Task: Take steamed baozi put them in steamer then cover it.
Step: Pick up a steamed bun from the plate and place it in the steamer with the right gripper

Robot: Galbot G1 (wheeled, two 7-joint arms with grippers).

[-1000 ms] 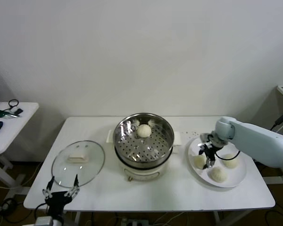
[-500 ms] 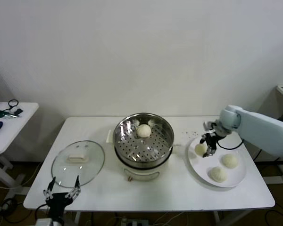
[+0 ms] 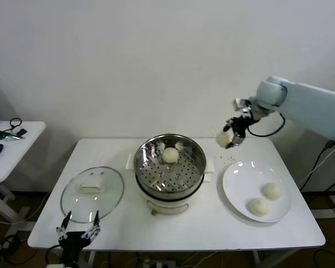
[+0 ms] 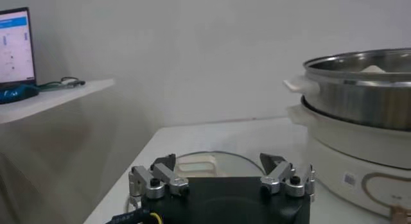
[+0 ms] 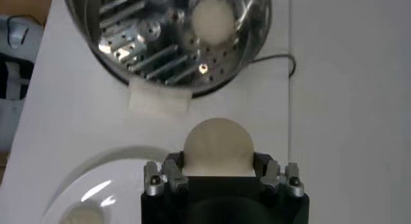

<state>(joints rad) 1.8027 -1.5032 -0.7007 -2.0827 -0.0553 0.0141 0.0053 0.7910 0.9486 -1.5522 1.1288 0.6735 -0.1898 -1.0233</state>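
The right hand [image 3: 230,138] hangs in the air above the tabletop [image 3: 173,223], at about two o'clock from the steamer [image 3: 170,165] and well above the back edge of the white plate [image 3: 240,192]. Its fingers are held wide around one steamed baozi [image 3: 224,138], which shows cream-white between them. In the right wrist view the same bun [image 5: 218,146] fills the gap of the right hand [image 5: 218,175], touching both fingers, with the steamer [image 5: 168,33] below and beyond it.

A second baozi [image 3: 170,154] sits on the perforated tray inside the steamer, toward twelve o'clock of the pot. Two more lie on the plate at the right of the tabletop: one [image 3: 272,191] at about three o'clock of the plate, the other [image 3: 259,207] at about five o'clock, near each other but apart.

The cover [image 3: 92,192], clear glass with a white handle, lies flat on the tabletop at nine o'clock from the steamer, just beside it and not on it.

The left hand [image 3: 78,230] waits at the front edge of the tabletop, at six o'clock from the cover, fingers spread wide and holding nothing. In the left wrist view the left hand [image 4: 221,180] points toward the cover [image 4: 215,161], with the steamer [image 4: 359,84] rising beside it.

A side table [image 3: 11,145] with cables stands at the far left.
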